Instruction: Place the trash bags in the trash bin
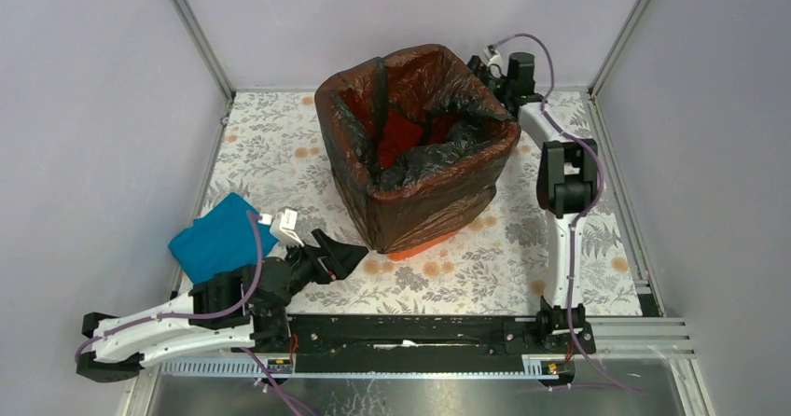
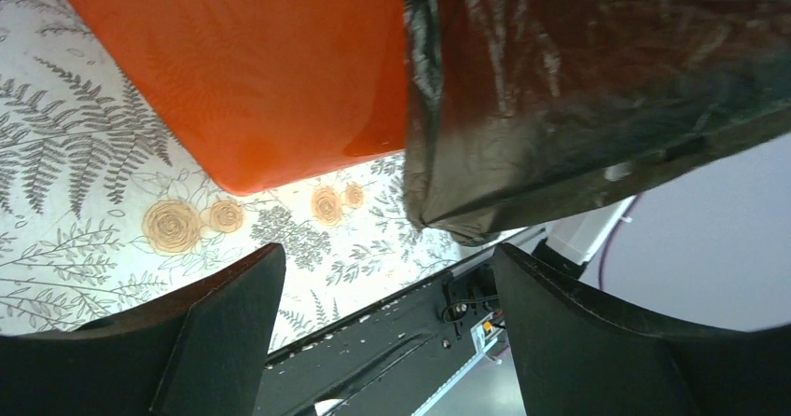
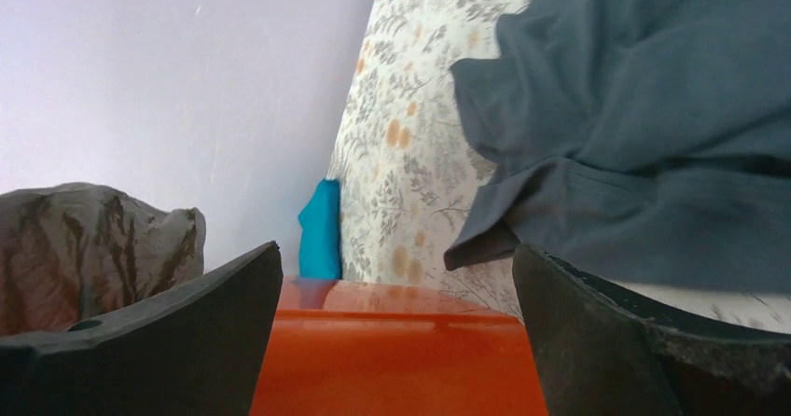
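While left gripper (image 2: 387,341) and right gripper (image 3: 396,332) were spread wide, empty — the trash bag (image 1: 424,197) was best tugged evenly down the trash bin (image 1: 420,246).

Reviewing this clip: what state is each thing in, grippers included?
trash bin: upright, wrapped by the bag.
trash bag: stretched over the bin's rim, lining it.
teal cloth: lying flat.
grey-blue cloth: crumpled.
left gripper: open, empty.
right gripper: open, empty.

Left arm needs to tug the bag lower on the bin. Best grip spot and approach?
Pinch the trash bag's loose bottom corner, coming from the near side below it. It hangs clear of the trash bin's wall; higher up the film looks stretched flat.
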You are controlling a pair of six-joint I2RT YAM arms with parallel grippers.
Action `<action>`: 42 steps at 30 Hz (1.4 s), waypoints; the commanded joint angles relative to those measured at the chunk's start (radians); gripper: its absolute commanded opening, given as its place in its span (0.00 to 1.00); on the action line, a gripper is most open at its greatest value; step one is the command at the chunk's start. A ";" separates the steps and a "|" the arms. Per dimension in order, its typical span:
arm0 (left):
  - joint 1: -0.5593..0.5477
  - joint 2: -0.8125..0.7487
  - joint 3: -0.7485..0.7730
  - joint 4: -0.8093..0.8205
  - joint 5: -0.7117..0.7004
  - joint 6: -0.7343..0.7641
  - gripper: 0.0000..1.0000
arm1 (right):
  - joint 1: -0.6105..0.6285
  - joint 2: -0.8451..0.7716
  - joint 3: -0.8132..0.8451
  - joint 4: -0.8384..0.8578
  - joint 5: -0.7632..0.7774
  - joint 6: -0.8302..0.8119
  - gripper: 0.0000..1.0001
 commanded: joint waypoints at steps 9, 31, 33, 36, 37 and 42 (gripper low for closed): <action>0.003 -0.089 0.074 -0.014 -0.001 0.037 0.87 | 0.090 -0.011 -0.175 0.570 -0.254 0.316 1.00; 0.003 -0.251 0.347 -0.346 -0.129 0.072 0.91 | 0.084 -0.534 -1.029 0.707 -0.074 0.225 0.99; 0.004 -0.240 0.369 -0.346 -0.135 0.089 0.91 | 0.084 -0.578 -1.069 0.679 -0.062 0.218 0.99; 0.003 -0.223 0.403 -0.345 -0.146 0.111 0.92 | 0.086 -0.634 -1.128 0.703 -0.071 0.245 0.99; 0.004 -0.217 0.414 -0.344 -0.149 0.116 0.92 | 0.087 -0.655 -1.145 0.700 -0.072 0.252 0.99; 0.004 -0.189 0.463 -0.304 -0.147 0.170 0.92 | 0.084 -0.783 -1.161 0.366 0.011 0.066 1.00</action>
